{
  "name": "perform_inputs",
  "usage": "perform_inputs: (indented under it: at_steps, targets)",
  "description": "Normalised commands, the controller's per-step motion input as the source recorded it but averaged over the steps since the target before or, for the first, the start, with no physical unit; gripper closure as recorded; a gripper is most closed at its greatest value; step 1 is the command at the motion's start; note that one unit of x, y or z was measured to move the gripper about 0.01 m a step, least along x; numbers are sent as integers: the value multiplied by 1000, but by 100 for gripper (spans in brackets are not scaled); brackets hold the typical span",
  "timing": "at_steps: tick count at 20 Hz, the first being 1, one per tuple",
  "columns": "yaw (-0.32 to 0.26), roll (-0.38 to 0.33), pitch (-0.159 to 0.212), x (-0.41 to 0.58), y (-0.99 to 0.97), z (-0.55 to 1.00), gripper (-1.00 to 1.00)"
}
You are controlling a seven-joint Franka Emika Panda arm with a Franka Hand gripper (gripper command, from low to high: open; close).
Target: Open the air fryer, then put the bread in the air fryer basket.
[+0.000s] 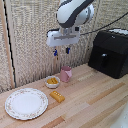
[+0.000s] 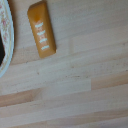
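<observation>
The gripper (image 1: 61, 50) hangs high above the wooden table, its two dark-blue fingers pointing down with a gap between them and nothing held. The bread (image 1: 57, 96), a golden-yellow block, lies flat on the table below and toward the front; the wrist view shows the bread (image 2: 41, 29) lying alone on the wood. The black air fryer (image 1: 110, 52) stands at the exterior view's right, its drawer closed and the air fryer handle (image 1: 104, 60) jutting from the front. The air fryer basket interior is hidden. The fingers do not appear in the wrist view.
A floral plate (image 1: 26, 103) lies at the front of the exterior view's left; the plate's rim (image 2: 7, 55) shows in the wrist view. A small white bowl (image 1: 52, 82) with orange-yellow bits and a pink cup (image 1: 66, 74) stand behind the bread. A woven wall backs the table.
</observation>
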Motion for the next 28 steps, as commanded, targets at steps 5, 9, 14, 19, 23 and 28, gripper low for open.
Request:
perform_inputs:
  at_steps: [5, 9, 14, 19, 23, 28]
  targets:
    - [-290, -139, 3, 11, -7, 76, -100]
    - [-339, -155, 1, 14, 0, 113, -100]
    - [-275, -244, -2, 86, 0, 94, -100]
    - [-165, -371, -29, 32, 0, 21, -100]
    - [-124, -375, -102, 19, 0, 0, -100]
    - [-111, -375, -143, 58, 0, 0, -100]
